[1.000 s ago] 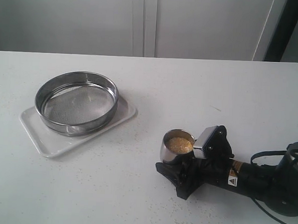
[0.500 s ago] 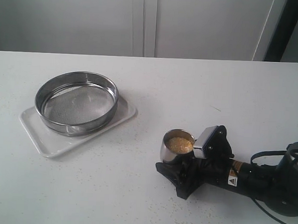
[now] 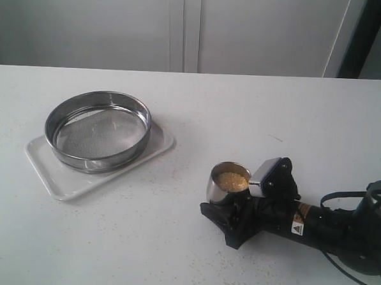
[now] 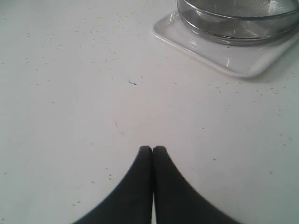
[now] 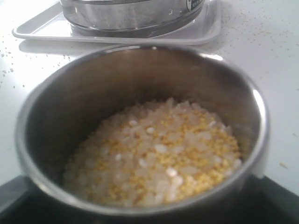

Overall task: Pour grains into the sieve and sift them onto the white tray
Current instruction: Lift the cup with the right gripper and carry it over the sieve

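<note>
At the table's [image 3: 140, 242] left side, the sieve [image 3: 98, 131] sits on the white tray [image 3: 54, 174] — open tabletop between it and the cup [image 3: 215, 191] of grains [image 3: 231, 181], clasped by the right gripper [image 3: 237, 193]; left gripper [image 4: 153, 149] pinched closed, empty.

A white, speckled bench [image 3: 140, 242] spans the view. Behind stand pale panels [image 3: 260, 31] with vertical seams, a dark strip [image 3: 359, 36] at right.

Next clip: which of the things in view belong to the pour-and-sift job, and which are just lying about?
Part of the job:
- grains in the steel cup, gripped by the right gripper
- sieve, sitting on the white tray
- left gripper, shut, holding nothing

Just lying about:
- stray specks on the table
- black cable by the right arm
</note>
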`<state>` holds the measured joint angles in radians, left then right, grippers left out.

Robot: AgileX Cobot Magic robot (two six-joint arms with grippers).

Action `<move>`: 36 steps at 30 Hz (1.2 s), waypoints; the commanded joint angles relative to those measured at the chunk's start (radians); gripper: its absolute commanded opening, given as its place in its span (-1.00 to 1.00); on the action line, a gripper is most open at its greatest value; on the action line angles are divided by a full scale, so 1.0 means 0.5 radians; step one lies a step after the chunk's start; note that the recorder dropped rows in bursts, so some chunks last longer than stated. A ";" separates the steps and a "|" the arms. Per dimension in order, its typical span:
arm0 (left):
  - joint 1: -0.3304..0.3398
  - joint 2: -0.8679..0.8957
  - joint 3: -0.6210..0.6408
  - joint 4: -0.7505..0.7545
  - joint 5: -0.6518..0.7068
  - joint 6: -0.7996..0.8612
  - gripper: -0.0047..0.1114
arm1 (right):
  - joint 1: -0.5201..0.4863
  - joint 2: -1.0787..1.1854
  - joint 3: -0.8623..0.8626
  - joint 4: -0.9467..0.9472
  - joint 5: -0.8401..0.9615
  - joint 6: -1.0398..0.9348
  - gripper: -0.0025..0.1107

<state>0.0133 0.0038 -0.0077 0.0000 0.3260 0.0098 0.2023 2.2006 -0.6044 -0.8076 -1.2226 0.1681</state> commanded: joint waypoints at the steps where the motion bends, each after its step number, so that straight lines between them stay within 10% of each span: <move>1: 0.002 -0.008 0.015 0.000 0.014 -0.020 -0.92 | -0.002 -0.060 -0.010 0.019 0.003 0.036 -0.96; 36: 0.002 -0.008 0.015 0.000 0.014 -0.020 -0.92 | 0.204 -0.609 -0.315 -0.028 0.623 0.704 -0.96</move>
<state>0.0133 0.0038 -0.0077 0.0000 0.3260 0.0098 0.2711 1.9242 -0.7299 -0.8164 -0.9397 0.4907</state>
